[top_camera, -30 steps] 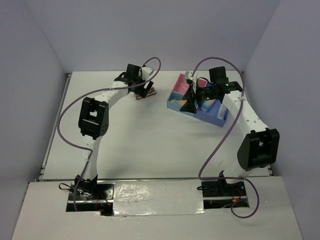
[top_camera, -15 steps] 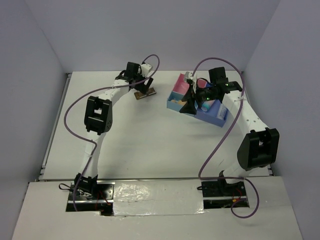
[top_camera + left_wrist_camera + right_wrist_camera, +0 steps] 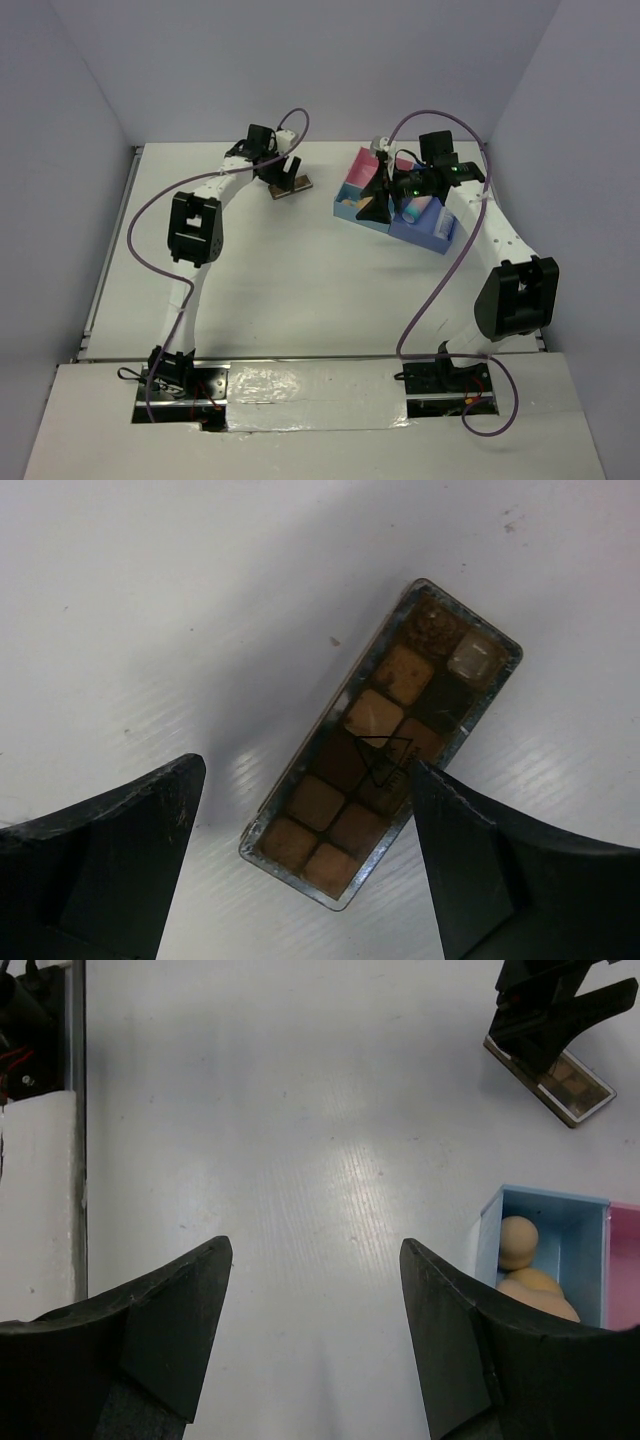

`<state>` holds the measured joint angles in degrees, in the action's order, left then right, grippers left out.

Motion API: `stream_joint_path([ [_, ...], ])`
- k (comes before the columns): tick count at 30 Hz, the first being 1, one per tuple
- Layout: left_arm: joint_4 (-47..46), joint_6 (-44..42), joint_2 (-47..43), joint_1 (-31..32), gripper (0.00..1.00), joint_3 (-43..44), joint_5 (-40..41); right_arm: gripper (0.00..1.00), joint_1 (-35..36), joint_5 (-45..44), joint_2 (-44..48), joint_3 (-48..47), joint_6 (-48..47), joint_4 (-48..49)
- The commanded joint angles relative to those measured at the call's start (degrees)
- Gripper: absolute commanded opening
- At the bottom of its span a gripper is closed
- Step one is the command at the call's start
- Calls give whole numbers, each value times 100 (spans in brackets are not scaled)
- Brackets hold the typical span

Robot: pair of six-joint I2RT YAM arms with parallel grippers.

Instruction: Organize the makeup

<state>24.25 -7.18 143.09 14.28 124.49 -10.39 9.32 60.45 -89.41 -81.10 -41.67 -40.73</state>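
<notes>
Nearest me the white table (image 3: 300,290) lies bare in the middle. Farther out on the right, my right tool (image 3: 315,1250) hangs by the left corner of the pink-and-blue tray (image 3: 425,235). Its fingers stand well apart with nothing between them. The right wrist view shows two peach sponges (image 3: 520,1245) lying together in the tray's light blue compartment.

A little farther off and to the left, my left tool (image 3: 305,780) is spread wide above the brown palette (image 3: 385,745). The palette lies flat on the table, well apart from the tray and angled across the gap between the fingers. Its near end sits between the tips and its far end pokes beyond them. The tool has no hold of it. I cannot tell whether the right-hand finger touches its edge.
</notes>
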Motion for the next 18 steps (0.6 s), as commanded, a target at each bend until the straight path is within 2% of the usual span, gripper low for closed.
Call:
stream_joint_path([
  [1,220,-73,-18,57,96,-117,-410,76,-45,231,178,15,142,259],
  [10,545,217,9,75,96,-346,-886,76,-89,231,248,24,185,294],
  [16,686,217,-166,215,92,-583,-289,76,-88,275,283,121,229,338],
  [18,695,164,-228,347,90,-671,132,77,-89,284,310,173,256,355],
])
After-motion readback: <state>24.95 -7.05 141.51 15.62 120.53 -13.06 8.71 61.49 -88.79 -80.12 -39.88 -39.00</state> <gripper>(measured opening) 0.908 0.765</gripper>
